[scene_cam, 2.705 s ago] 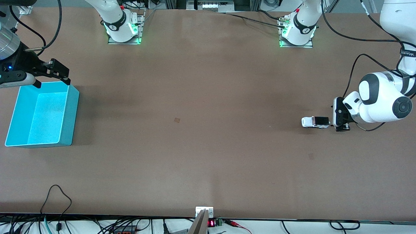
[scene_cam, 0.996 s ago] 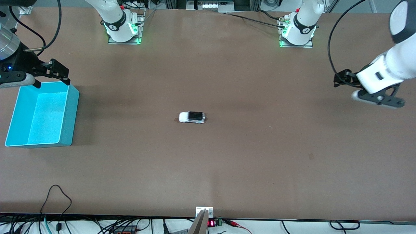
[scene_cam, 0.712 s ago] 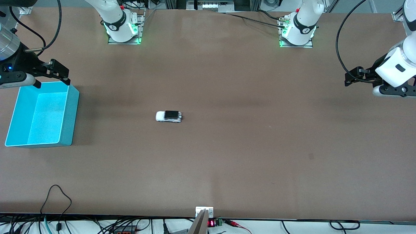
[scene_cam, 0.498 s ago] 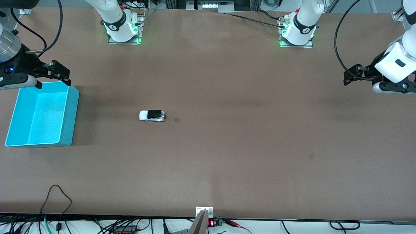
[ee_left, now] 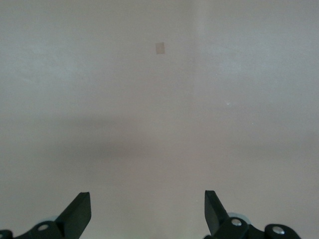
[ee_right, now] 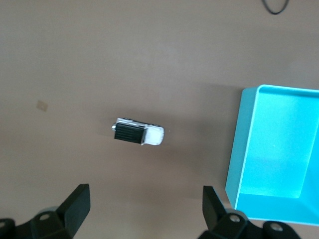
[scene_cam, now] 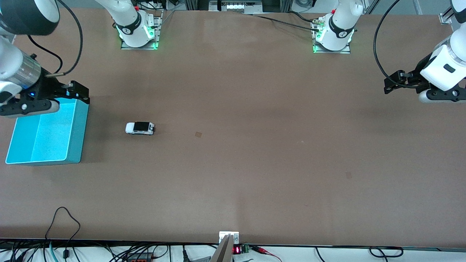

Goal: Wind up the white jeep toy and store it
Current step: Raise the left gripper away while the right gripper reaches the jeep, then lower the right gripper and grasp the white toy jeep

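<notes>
White jeep toy (scene_cam: pixel 139 128) sits free on its wheels near the right arm's table end, beside the bin (scene_cam: pixel 78 138). We judge it light and rigid, best pinched across its sides. Right gripper (scene_cam: pixel 78 94), spread, hangs over the bin's rim; left gripper (ee_left: pixel 147 211), also spread, waits over its own end.

This is a robotics lab. Two white arms are bolted on metal plates (scene_cam: pixel 139 44) with green lights along one edge of a bare brown tabletop (scene_cam: pixel 255 163). Loose black cables (scene_cam: pixel 63 222) and a small red digital readout (scene_cam: pixel 237 250) line the edge nearest the front camera.
</notes>
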`<state>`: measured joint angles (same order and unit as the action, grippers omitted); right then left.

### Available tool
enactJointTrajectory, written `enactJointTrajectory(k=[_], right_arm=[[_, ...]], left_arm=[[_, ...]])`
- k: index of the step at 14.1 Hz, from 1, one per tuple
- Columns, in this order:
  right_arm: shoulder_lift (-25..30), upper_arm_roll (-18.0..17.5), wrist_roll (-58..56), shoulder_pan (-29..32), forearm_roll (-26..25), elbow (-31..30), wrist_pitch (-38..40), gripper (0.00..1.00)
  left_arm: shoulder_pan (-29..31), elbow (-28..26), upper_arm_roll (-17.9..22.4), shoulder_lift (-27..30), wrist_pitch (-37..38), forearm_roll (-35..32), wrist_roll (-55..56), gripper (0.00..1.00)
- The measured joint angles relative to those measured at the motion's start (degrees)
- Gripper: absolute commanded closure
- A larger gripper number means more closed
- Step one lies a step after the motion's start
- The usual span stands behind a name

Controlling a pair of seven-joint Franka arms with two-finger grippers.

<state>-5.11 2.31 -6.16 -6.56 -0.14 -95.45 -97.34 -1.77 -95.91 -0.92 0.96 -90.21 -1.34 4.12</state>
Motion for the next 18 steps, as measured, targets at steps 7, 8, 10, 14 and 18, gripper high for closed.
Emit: enactJointTrajectory(k=[7, 8, 10, 14, 18], right_arm=[[-7.7, 0.0, -10.3, -0.3, 0.0, -0.1, -0.1, 0.0], [-8.6, 0.0, -14.7, -0.3, 0.0, -0.2, -0.2, 0.0], [-10.5, 0.0, -23.8, -0.4, 0.0, -0.9, -1.3, 0.0], [-13.8, 0.0, -45.2, -0.4, 0.0, -6.0, -12.0, 0.0], [-14.9, -0.1, -63.1, -0.9, 0.0, -12.8, -21.3, 0.0]], left_arm=[[0.1, 1.6, -3.4, 0.0, 3.0, -0.1, 2.1, 0.0], [0.1, 1.7, -3.4, 0.0, 3.1, -0.1, 2.2, 0.0], [0.2, 1.8, -3.4, 0.0, 3.1, -0.1, 2.2, 0.0], [0.1, 1.9, -3.7, 0.0, 3.2, -0.1, 2.2, 0.0], [0.2, 2.4, -3.5, 0.0, 3.6, -0.1, 2.2, 0.0]])
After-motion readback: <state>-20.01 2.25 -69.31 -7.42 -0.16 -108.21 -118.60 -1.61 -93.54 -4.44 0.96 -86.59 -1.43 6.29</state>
